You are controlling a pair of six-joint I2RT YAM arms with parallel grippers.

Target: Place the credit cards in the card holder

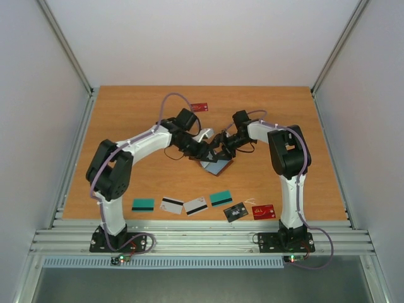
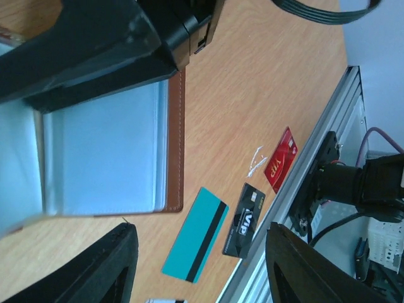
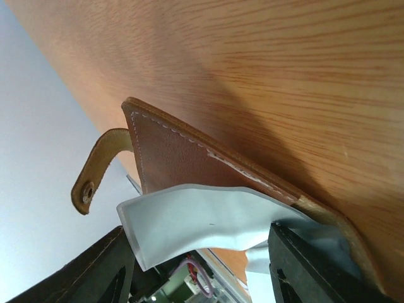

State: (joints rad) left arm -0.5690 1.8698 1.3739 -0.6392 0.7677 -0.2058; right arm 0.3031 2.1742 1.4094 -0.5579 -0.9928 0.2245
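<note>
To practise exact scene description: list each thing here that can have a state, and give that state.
card holder: open, grey-blue lining showing, no card seen in it.
snap tab: undone.
near row of credit cards: six, flat on the table, outside the holder.
far red card: flat, outside the holder.
left gripper: open, empty.
right gripper: open, lining flap between its fingers.

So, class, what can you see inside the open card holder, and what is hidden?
Inside the card holder only grey-blue lining shows, no card. The right gripper covers part of it in the left wrist view, so that part cannot be checked.
</note>
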